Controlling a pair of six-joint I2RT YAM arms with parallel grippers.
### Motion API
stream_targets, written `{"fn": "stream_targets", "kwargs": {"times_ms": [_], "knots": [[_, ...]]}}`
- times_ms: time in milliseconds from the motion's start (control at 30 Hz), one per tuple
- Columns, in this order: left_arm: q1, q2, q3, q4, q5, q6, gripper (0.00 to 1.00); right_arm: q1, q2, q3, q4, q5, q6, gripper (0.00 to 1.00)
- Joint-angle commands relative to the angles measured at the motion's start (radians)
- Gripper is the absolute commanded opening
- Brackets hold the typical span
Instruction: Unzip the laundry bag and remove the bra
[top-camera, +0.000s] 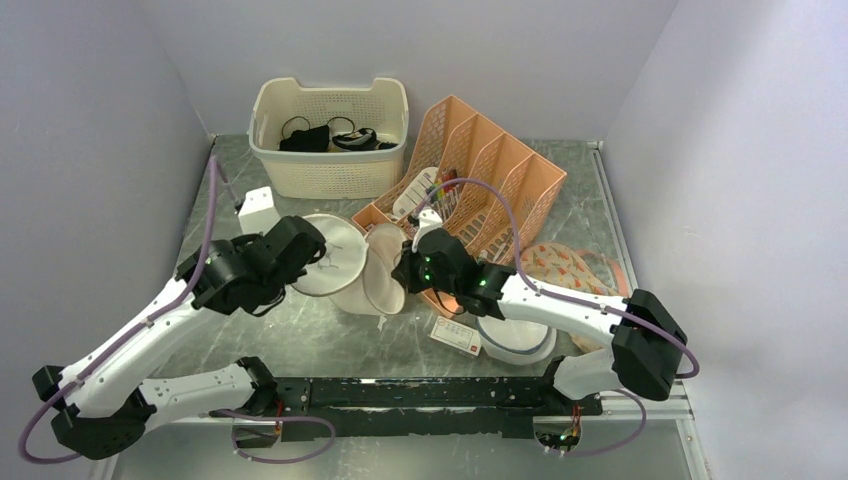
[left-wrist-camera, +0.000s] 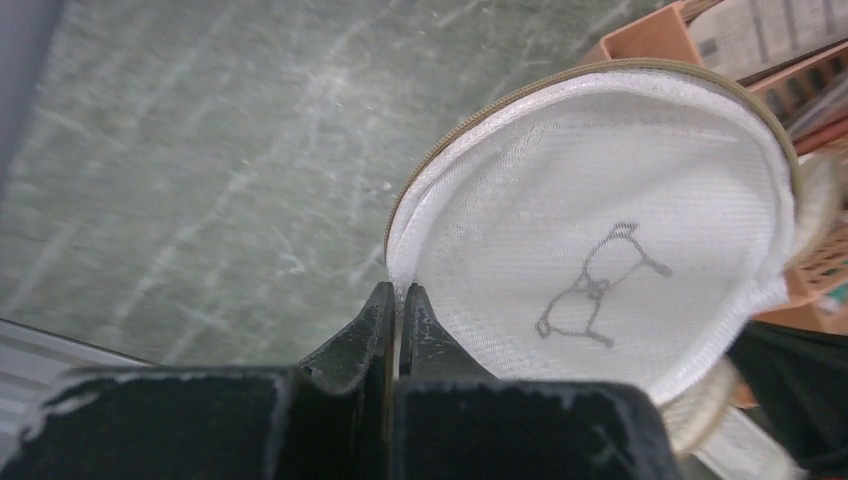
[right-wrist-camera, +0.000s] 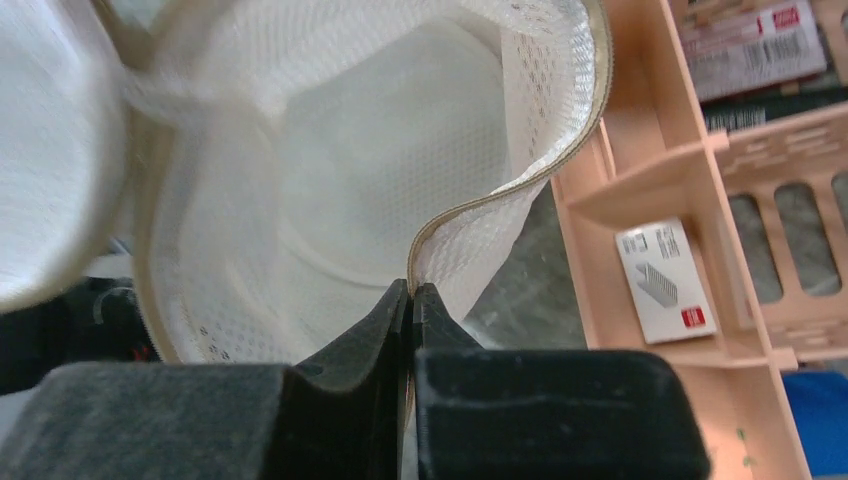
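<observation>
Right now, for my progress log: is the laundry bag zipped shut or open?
Open: the laundry bag has its round flap swung away from the body, and the right wrist view looks into its interior.

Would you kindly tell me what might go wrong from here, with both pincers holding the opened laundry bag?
1. The left pincer and right pincer each pinch only a thin edge of the laundry bag rim, so pulling them apart could let the trim slip out.
2. Both pincers are occupied, so neither is free to reach inside.
3. The bag is close beside the orange file rack, and a swing could snag or shove it.
</observation>
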Motion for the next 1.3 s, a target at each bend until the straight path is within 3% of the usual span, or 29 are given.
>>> {"fn": "stream_targets", "kwargs": {"times_ms": [0, 167, 267, 467, 600, 700, 800, 900, 1100, 1167, 1267], "knots": [[-0.004, 0.078, 0.079, -0.12, -0.102, 0.263, 0.07, -0.014, 0.005, 0.066, 0.007, 0.01, -0.022, 0.02], [-0.003, 0.103, 0.062, -0.12, -0.14, 0.231, 0.07, -0.017, -0.005, 0.086, -0.08, 0.067, -0.046, 0.02], [-0.004, 0.085, 0.012, -0.081, -0.124, 0.212, 0.07, -0.019, -0.031, 0.082, -0.116, 0.095, -0.091, 0.13], [-0.004, 0.024, -0.079, 0.093, -0.033, 0.348, 0.07, -0.044, -0.045, 0.152, -0.185, -0.035, -0.236, 0.59], [-0.004, 0.025, -0.065, 0.092, -0.06, 0.364, 0.07, -0.058, -0.054, 0.259, -0.242, -0.065, -0.279, 0.8], [-0.005, 0.03, -0.059, 0.099, -0.055, 0.393, 0.07, -0.086, -0.039, 0.298, -0.202, -0.167, -0.308, 0.89], [-0.004, 0.028, -0.06, 0.122, -0.034, 0.422, 0.07, -0.149, 0.012, 0.321, -0.112, -0.334, -0.323, 0.91], [-0.003, 0.023, -0.063, 0.142, -0.025, 0.428, 0.07, -0.226, 0.128, 0.355, 0.02, -0.647, -0.333, 0.89], [-0.004, 0.012, -0.06, 0.162, 0.012, 0.435, 0.07, -0.225, 0.308, 0.433, 0.193, -0.919, -0.287, 0.8], [-0.005, 0.004, -0.062, 0.166, 0.027, 0.433, 0.07, -0.224, 0.356, 0.44, 0.253, -0.976, -0.253, 0.75], [-0.004, -0.009, -0.079, 0.182, 0.054, 0.441, 0.07, -0.221, 0.421, 0.446, 0.336, -1.033, -0.182, 0.57]]}}
